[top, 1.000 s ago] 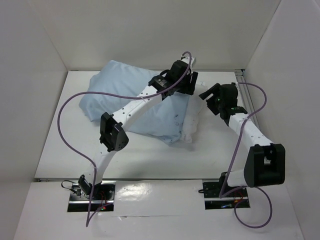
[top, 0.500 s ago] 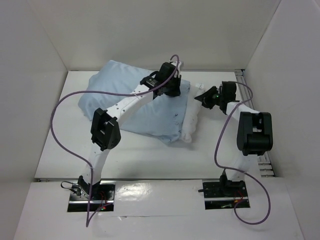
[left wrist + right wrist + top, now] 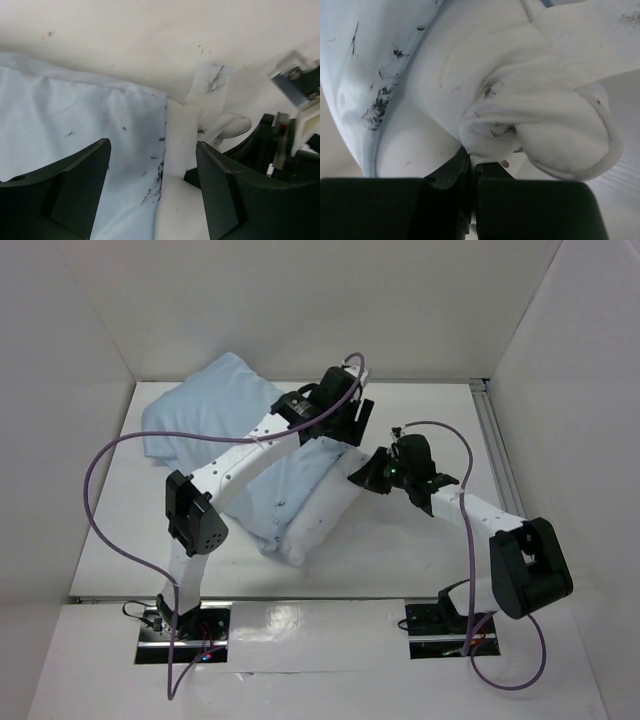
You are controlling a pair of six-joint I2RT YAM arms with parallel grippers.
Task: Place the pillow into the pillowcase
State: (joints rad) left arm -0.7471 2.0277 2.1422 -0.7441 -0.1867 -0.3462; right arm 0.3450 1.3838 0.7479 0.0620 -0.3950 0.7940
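Top external, pillow (image 3: 318,525) largely hidden by pillowcase (image 3: 205,410)

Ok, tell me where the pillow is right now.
In the top view, the pillow lies mid-table, partly inside the pillowcase; its white end sticks out on the right side, where the right claw pinches it.
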